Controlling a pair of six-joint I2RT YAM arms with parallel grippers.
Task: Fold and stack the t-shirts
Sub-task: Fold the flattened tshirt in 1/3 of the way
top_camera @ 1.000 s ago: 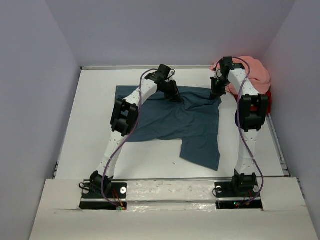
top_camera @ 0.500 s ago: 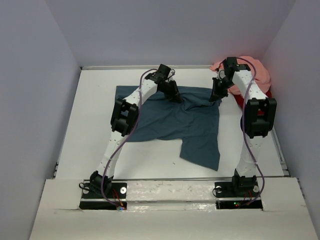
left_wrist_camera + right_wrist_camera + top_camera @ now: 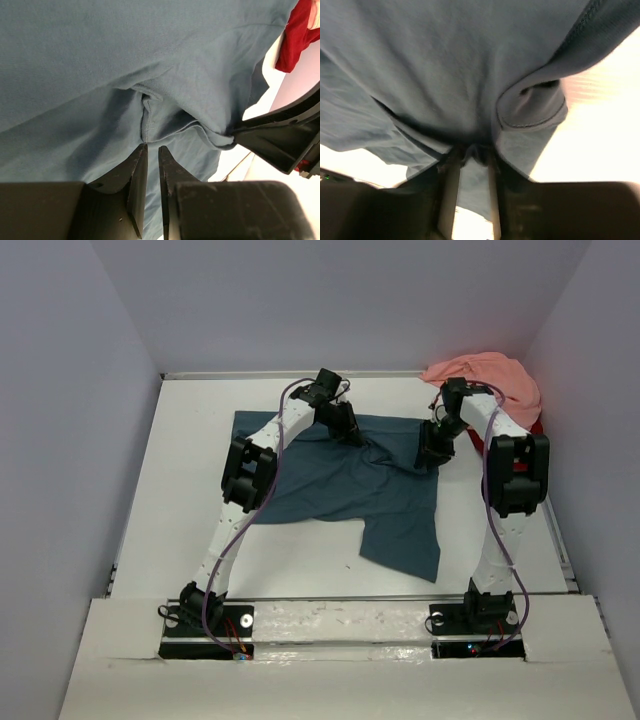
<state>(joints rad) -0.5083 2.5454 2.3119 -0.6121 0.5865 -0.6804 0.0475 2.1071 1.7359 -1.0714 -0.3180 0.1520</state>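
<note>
Left pincer (image 3: 151,147): jaws nearly together, just above the teal shirt (image 3: 330,480) near its far edge, with no cloth between them. The cloth puckers away from the tips.
Right pincer (image 3: 470,155): cloth sits between the jaws, which show a narrow gap. Cannot tell whether it grips or merely straddles the fabric.
Teal shirt: lies on the worktop (image 3: 190,490), mostly on the near side of both pincers. A bunched ridge runs between them, and one part trails toward the bases.
Pink shirt (image 3: 490,375), red shirt (image 3: 297,35): heaped beyond and to the right of the right pincer, well apart from the left one.
Risk, uneven hold: if only the right pincer has the cloth, a pull would likely drag the shirt askew and deepen the ridge.
Risk, thin pinch: the left fold is slight and could slip free under tension.
Risk, snag: a curled hem lies just beside the right pincer's tips, and a lift might carry it along.
Risk, heap: a rightward swing of the right arm could disturb the pile.
</note>
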